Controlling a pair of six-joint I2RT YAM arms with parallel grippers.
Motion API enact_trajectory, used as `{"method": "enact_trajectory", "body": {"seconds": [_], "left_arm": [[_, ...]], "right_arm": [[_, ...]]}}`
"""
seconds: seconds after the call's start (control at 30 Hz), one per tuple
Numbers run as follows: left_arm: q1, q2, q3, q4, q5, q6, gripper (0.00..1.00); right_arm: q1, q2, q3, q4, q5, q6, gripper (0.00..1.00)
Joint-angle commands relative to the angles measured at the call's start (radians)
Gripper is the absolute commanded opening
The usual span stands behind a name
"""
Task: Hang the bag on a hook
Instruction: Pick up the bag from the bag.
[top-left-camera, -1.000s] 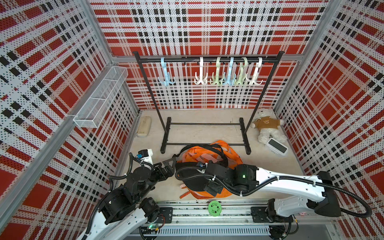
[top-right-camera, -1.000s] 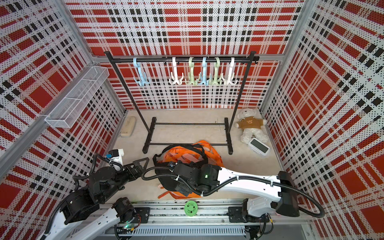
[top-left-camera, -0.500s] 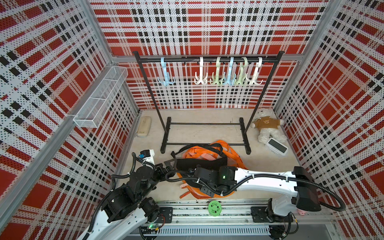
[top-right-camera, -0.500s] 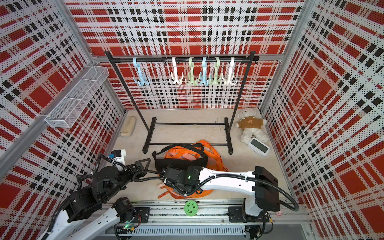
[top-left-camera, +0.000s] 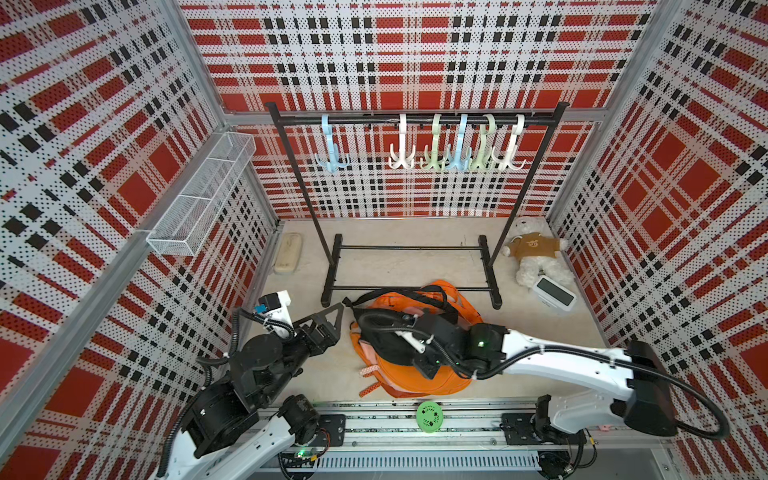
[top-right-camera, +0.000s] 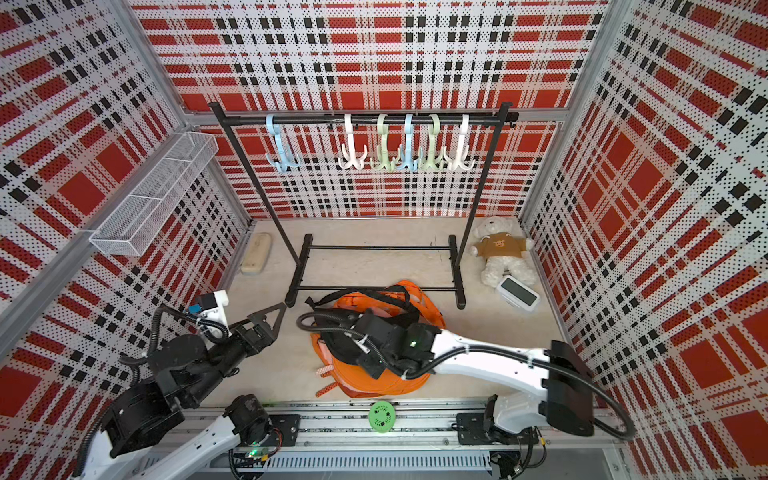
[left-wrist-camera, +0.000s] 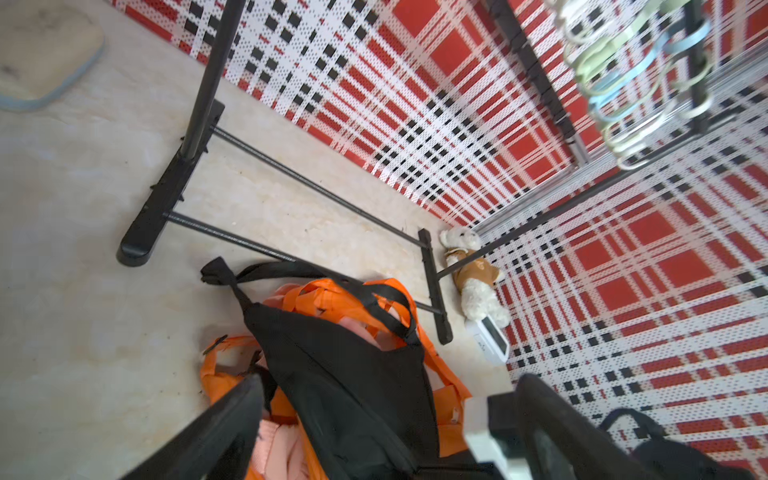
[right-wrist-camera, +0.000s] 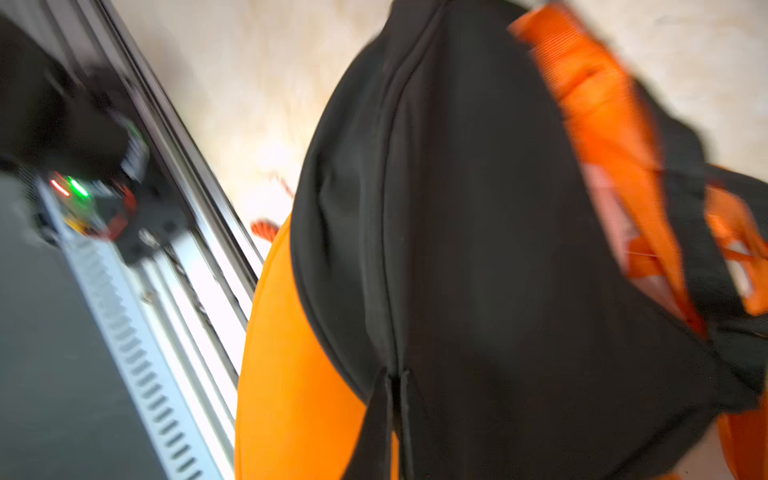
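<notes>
Top views both show the bag (top-left-camera: 415, 378) (top-right-camera: 374, 380), orange with a black panel and black straps, lying on the tabletop (top-left-camera: 395, 266) just in front of the base of a black garment rack (top-left-camera: 415, 120). It hangs on nothing. Six plastic hooks hang from the rack's top bar: one blue hook (top-left-camera: 332, 145) alone toward the left end, and five more bunched toward the right end, ending in a white hook (top-left-camera: 513, 145).

The right arm reaches across the bag from the right, its wrist over the black panel. In the right wrist view the right tool (right-wrist-camera: 392, 376) is clenched, its two dark fingers (right-wrist-camera: 374, 424) pressed together on the seam of the black fabric. That view is blurred, so how much cloth it grasps cannot be told.

The left tool (top-left-camera: 328, 320) (left-wrist-camera: 390, 378) sits just left of the bag, aimed at it and released. In the left wrist view its fingers (left-wrist-camera: 232, 419) stand wide apart with the black panel between them, touching nothing.

A teddy bear (top-left-camera: 536, 253) in a brown shirt lies in the far right corner with a small white clock (top-left-camera: 555, 293) beside it. A beige case (top-left-camera: 287, 253) lies by the left wall, under a white wire basket (top-left-camera: 203, 195). A green disc (top-left-camera: 430, 415) rests on the front rail.
</notes>
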Motion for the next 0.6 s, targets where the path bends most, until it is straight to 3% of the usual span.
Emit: {"method": "enact_trajectory", "body": {"seconds": [0.0,0.2,0.3,0.43,0.57], "left_arm": [[0.003,0.023,0.043,0.06,-0.015,0.023,0.96],[-0.021,0.22,0.07,0.167,0.09,0.067,0.96],[-0.122,0.294,0.058,0.318,0.075,0.107,0.95],[-0.299,0.36,0.09,0.433,-0.056,0.196,0.96],[-0.347,0.466,0.108,0.514,-0.01,0.201,0.96]], "right_arm": [[-0.104,-0.174,-0.058,0.18,-0.068,0.106,0.0],[-0.254,-0.324,-0.108,0.277,-0.09,0.195,0.0],[-0.276,-0.367,-0.126,0.302,-0.027,0.244,0.0],[-0.311,-0.397,-0.135,0.328,-0.002,0.28,0.0],[-0.311,-0.401,-0.13,0.363,-0.031,0.276,0.0]]}}
